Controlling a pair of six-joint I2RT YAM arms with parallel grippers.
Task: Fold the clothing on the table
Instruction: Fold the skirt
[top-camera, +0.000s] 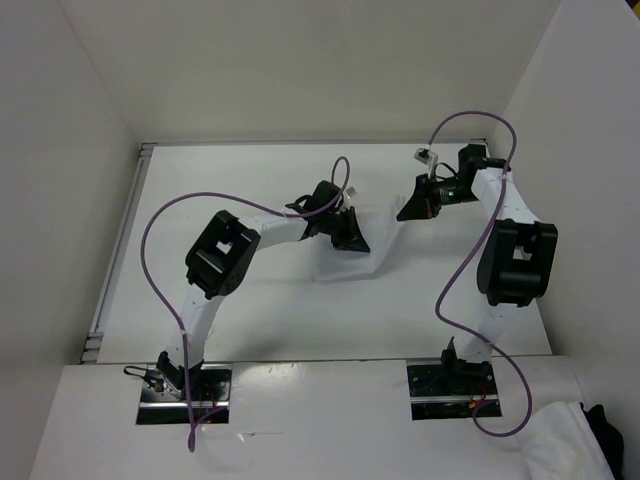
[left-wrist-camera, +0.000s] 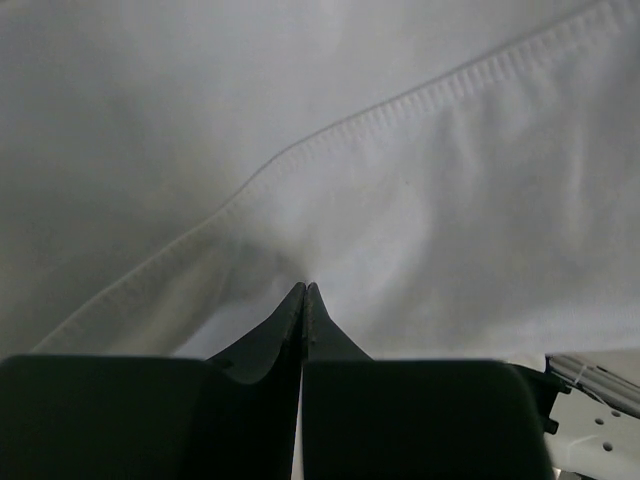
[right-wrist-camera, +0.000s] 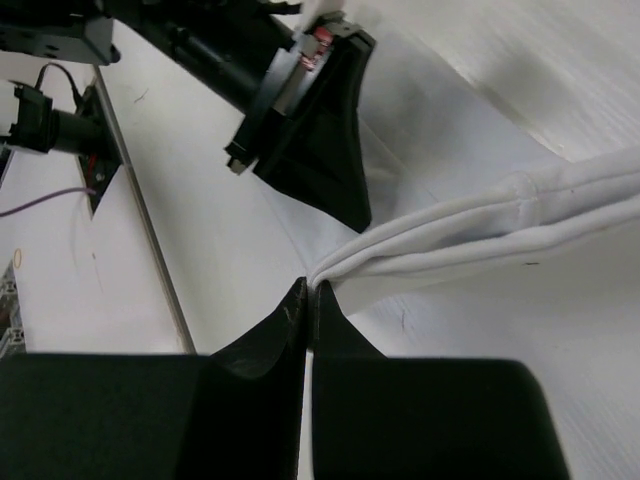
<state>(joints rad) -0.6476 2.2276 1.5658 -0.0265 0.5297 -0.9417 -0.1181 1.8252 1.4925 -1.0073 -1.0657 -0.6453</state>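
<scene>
- Pinching together, the right jaws clamp a bunched, doubled edge of the clothing (right-wrist-camera: 480, 230) right at their tips.
- The left jaws are closed as well, but empty, their tips in front of the same fabric just below a stitched hem (left-wrist-camera: 400, 105) (the cloth runs smooth behind the tips).
- Seen from the right wrist, the left jaws stand near, across a stretch of cloth.
- The clothing lies on the white surface (top-camera: 200, 170) between the two arms; from above its outline is hard to trace.

High rear view down on the table (top-camera: 220, 170); wrist views close over the clothing (left-wrist-camera: 450, 200), left tool (right-wrist-camera: 360, 218) within the right's.
</scene>
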